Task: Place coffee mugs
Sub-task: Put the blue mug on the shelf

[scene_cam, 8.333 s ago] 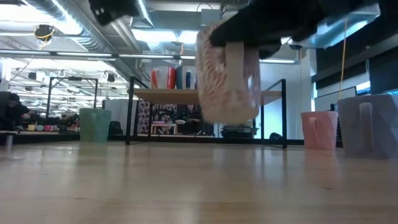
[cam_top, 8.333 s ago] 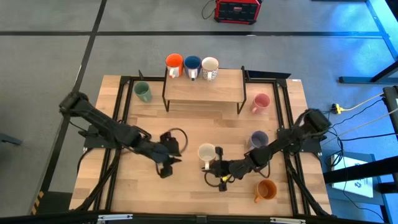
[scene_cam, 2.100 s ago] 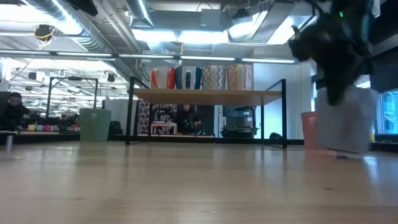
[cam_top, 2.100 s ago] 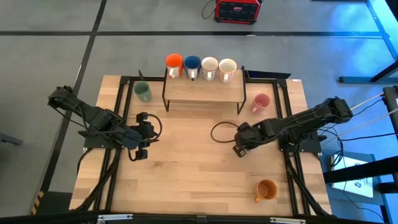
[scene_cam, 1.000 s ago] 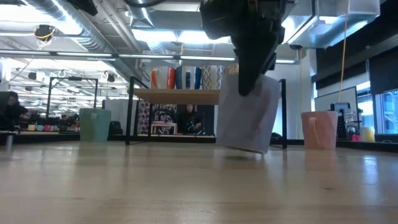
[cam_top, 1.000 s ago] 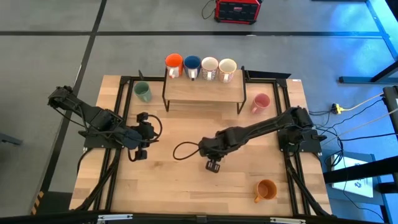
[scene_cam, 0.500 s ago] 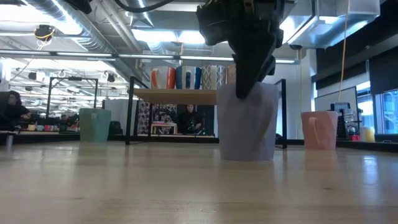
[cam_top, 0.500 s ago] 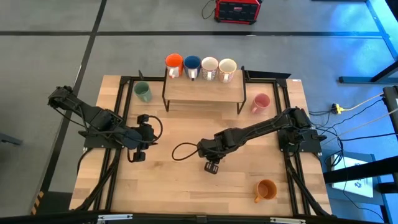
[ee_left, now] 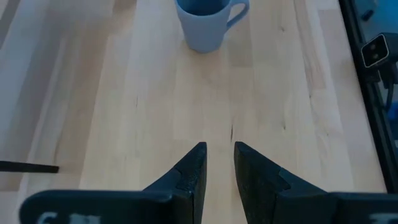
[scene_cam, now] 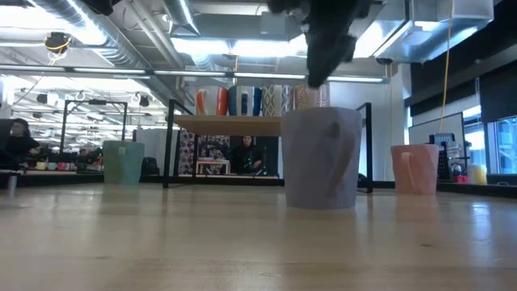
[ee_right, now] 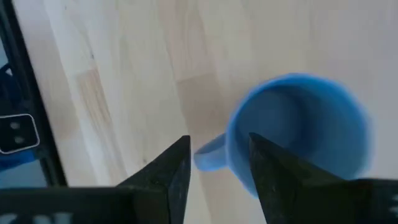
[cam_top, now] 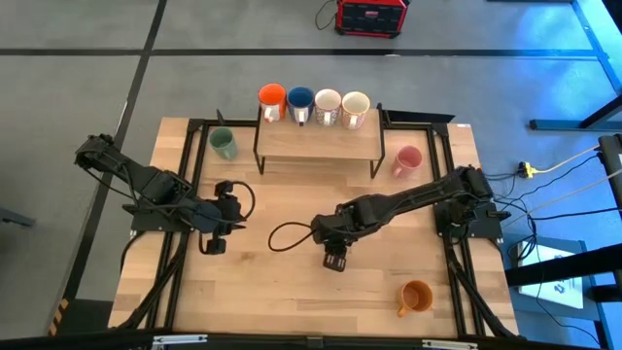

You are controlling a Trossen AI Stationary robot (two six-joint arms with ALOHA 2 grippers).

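Note:
The lavender mug (scene_cam: 321, 158) stands upright on its base near the table's middle, with its handle (ee_right: 208, 157) pointing out sideways. My right gripper (cam_top: 335, 262) hangs open just above it, its fingers to either side of the handle and clear of the rim, and hides the mug in the high view. My left gripper (cam_top: 212, 245) waits left of centre, its fingers (ee_left: 194, 163) a little apart over bare wood, facing the mug (ee_left: 202, 25).
A wooden shelf (cam_top: 316, 141) at the far edge carries the orange-red (cam_top: 271, 96), dark blue (cam_top: 299, 98) and two whitish mugs (cam_top: 341, 102). On the table stand a green mug (cam_top: 224, 144) far left, a pink one (cam_top: 407, 159) far right and an amber one (cam_top: 416, 297) near right.
My right gripper has brought the tilted lavender mug down until it stood upright on the table. It has then opened, let go and risen clear of the rim. The mug stays where it was set.

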